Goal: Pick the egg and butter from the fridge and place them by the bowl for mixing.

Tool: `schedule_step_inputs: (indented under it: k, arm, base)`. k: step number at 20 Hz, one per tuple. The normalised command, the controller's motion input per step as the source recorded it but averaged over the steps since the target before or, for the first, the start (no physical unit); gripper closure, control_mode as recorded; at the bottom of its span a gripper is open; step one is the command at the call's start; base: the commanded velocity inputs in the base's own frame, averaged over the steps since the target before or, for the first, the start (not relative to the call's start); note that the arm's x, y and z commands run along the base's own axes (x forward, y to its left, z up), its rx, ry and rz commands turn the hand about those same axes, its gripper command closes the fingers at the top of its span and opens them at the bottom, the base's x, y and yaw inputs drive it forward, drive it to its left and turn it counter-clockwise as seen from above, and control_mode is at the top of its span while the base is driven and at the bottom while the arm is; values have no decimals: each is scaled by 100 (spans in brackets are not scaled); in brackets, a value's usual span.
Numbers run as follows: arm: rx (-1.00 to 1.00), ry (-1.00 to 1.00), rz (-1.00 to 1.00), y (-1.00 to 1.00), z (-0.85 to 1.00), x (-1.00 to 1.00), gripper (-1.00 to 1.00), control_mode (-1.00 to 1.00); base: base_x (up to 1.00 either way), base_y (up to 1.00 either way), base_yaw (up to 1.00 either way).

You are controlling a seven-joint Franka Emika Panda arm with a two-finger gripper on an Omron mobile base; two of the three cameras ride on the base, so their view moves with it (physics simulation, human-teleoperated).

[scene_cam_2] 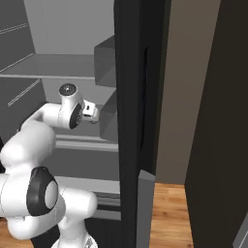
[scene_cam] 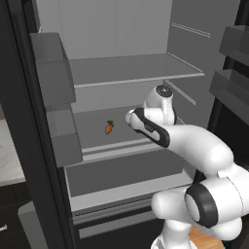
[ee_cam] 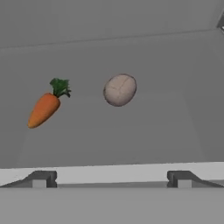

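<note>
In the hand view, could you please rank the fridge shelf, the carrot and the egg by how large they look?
1. Shelf, by far.
2. Carrot, longest of the small two.
3. Egg, shorter but rounder; close to the carrot overall.

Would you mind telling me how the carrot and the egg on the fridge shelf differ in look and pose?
The orange carrot with a green leafy top is long and tapered, while the pale pinkish-grey mottled egg is roundish. The carrot lies slanted in the hand view; the egg shows no clear lean. The carrot is brightly coloured, the egg dull. Both rest apart on the same light grey fridge shelf, untouched.
</note>
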Motion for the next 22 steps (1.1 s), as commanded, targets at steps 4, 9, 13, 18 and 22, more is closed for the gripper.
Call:
schedule_step_inputs:
  k: [4,9,13,18,22]
  arm:
    - [-11,0,0,0,-14,44,-100,-100]
    - [-12,0,0,0,-14,42,-100,-100]
    - [-5,0,0,0,-19,47,-100,-100]
    - [-2,0,0,0,-19,39,-100,-100]
    - [0,0,0,0,-3,11,-100,-100]
  base:
    - [0,0,0]
    - [0,0,0]
    - [0,0,0]
    - [0,0,0]
    - [0,0,0]
